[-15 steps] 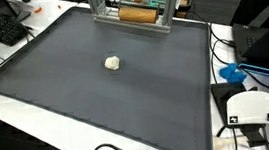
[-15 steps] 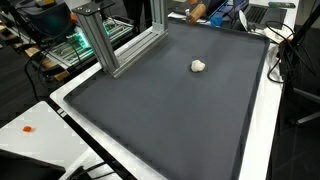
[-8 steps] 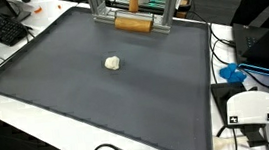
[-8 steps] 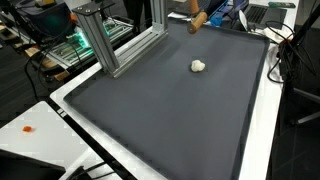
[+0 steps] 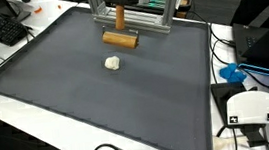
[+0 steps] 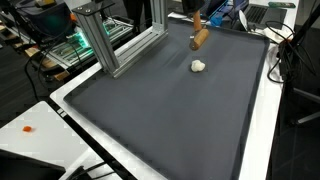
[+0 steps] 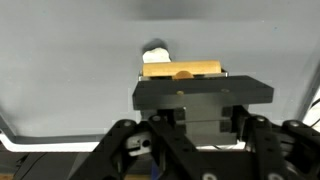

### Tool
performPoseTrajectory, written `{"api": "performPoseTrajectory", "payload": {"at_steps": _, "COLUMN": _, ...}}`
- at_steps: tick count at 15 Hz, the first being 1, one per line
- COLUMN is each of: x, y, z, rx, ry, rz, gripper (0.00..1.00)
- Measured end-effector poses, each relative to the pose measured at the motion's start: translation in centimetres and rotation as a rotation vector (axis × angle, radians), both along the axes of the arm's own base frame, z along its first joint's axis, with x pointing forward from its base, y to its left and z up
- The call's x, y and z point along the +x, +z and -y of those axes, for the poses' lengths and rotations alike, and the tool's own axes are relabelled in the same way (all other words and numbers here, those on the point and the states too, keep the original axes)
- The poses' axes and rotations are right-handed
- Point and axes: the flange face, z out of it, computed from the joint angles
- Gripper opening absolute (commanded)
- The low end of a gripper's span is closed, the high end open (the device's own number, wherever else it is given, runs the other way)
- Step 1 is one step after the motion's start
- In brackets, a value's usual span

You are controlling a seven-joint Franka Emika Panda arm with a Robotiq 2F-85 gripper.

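Wooden cylinder (image 7: 165, 70) hangs below the jaws of the gripper (image 7: 184, 77), which are closed on its handle — it's over the far part of the dark mat (image 5: 66, 92), near the white lump (image 5: 113, 62) — aluminium frame (image 5: 97, 3) stands behind

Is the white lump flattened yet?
Not flattened: in both exterior views the white lump is a rounded blob on the gray mat, with the wooden roller apart from it.
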Motion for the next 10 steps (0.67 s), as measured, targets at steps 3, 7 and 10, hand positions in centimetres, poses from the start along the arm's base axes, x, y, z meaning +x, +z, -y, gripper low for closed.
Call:
{"api": "performPoseTrajectory", "payload": {"at_steps": 3, "x": 1.5, "y": -0.8, "z": 0.7, "rx": -0.012, "ry": -0.003, "rz": -0.006, "gripper": 0.35}}
{"api": "performPoseTrajectory", "payload": {"at_steps": 7, "x": 3.0, "y": -2.1, "z": 1.5, "rx": -0.015, "ry": -0.016, "rz": -0.026, "gripper": 0.35}}
{"api": "performPoseTrajectory", "payload": {"at_steps": 10, "x": 4.0, "y": -3.2, "z": 1.9, "rx": -0.014, "ry": -0.026, "rz": -0.042, "gripper": 0.35}}
